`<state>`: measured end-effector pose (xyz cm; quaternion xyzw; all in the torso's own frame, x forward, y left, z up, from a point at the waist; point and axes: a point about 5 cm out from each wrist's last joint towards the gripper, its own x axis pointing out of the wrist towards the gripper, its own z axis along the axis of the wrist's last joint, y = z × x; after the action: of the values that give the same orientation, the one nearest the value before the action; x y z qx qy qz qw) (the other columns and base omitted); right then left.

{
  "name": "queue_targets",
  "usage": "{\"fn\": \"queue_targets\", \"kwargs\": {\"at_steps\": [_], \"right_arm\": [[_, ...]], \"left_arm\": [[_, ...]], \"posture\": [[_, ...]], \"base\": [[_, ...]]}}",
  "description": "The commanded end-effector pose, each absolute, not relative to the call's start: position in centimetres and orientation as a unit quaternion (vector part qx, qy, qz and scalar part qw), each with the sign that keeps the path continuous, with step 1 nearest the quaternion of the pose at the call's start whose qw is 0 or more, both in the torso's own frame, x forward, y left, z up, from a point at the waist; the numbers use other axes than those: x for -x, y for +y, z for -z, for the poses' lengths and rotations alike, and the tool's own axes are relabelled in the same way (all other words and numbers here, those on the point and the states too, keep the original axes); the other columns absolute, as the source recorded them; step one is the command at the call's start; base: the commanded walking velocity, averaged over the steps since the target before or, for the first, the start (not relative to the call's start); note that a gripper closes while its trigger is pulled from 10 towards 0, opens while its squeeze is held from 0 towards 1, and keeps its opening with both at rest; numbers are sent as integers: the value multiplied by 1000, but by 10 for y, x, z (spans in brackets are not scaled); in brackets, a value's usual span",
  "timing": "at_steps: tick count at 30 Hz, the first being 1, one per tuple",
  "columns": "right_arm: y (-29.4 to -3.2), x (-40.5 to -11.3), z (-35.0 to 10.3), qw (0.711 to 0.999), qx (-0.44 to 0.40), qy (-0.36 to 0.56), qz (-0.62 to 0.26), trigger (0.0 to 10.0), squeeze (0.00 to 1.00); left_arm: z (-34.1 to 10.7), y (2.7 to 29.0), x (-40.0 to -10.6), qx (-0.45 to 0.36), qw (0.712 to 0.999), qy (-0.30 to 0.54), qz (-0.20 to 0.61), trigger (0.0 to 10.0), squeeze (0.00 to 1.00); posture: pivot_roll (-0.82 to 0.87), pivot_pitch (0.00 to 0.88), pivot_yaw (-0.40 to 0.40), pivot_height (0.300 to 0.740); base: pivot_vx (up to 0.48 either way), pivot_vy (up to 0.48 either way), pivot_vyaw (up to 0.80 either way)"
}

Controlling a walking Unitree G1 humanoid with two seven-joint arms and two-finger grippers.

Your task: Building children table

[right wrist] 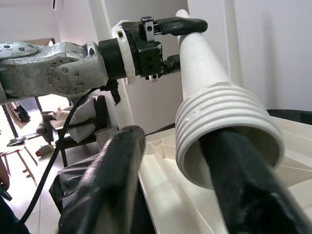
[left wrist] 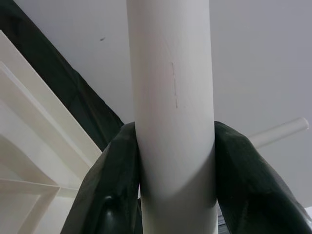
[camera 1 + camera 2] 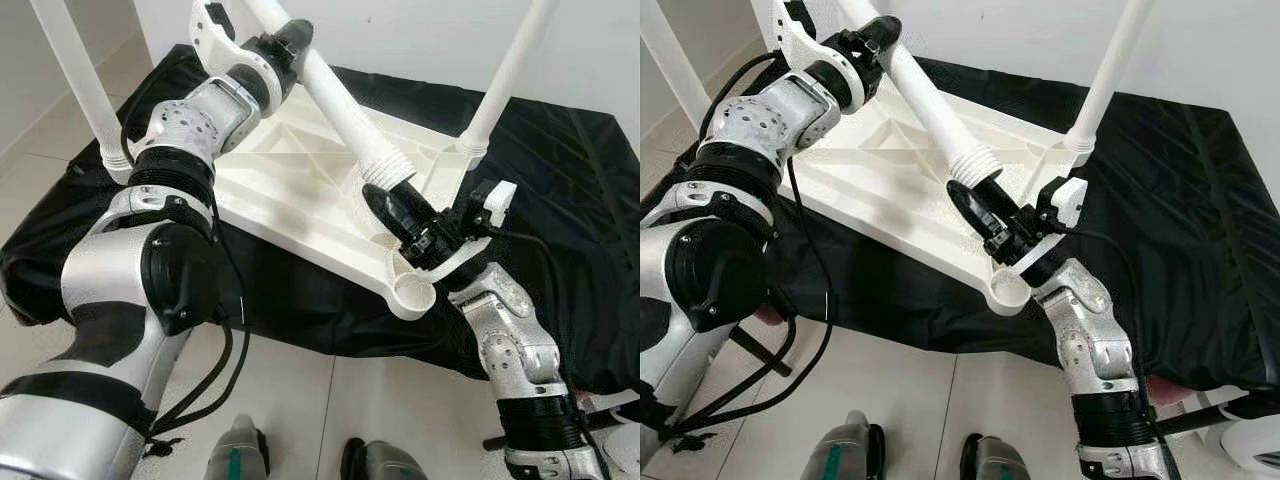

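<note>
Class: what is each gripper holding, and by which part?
The left gripper clamps the loose white plastic table leg around its smooth shaft. The right gripper has one finger inside its threaded end.

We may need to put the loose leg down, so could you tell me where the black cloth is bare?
Bare black cloth lies right of the upturned tabletop. The near corner socket is crowded by the right gripper and loose leg.

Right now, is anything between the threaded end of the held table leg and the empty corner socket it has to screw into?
Yes. The right gripper has one finger inside the table leg's threaded end, between it and the corner socket. The left gripper clamps the leg higher up.
</note>
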<state>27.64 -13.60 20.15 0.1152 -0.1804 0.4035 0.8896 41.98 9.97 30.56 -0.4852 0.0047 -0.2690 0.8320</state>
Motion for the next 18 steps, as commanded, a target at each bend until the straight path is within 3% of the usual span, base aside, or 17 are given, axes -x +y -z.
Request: {"fn": "queue_targets", "kwargs": {"at_steps": [1,7,8,10,11,18], "right_arm": [[-137,-274,-198,891,-101,-165,-410,10000,1000],[-145,-271,-187,899,-65,-135,-410,10000,1000],[-150,-269,-184,902,-61,-129,-407,10000,263],[-154,-268,-182,904,-59,-126,-403,10000,263],[-160,-267,-181,906,-68,-127,-399,10000,0],[-184,-268,-174,929,-67,-99,-350,10000,0]], "left_arm": [[-317,100,-420,484,830,-15,279,10000,0],[-320,106,-421,486,831,-25,268,10000,0],[-321,111,-421,489,831,-30,262,10000,0],[-322,114,-421,492,831,-33,257,10000,0],[-322,118,-422,496,831,-35,249,10000,0],[-319,124,-423,485,839,-41,241,10000,0]], "posture": [[53,73,10,740],[48,76,3,740],[46,76,2,740],[45,76,2,740],[41,75,1,740],[36,67,1,740]], "base": [[0,0,0],[0,0,0],[0,0,0],[0,0,0],[0,0,0],[0,0,0]]}}
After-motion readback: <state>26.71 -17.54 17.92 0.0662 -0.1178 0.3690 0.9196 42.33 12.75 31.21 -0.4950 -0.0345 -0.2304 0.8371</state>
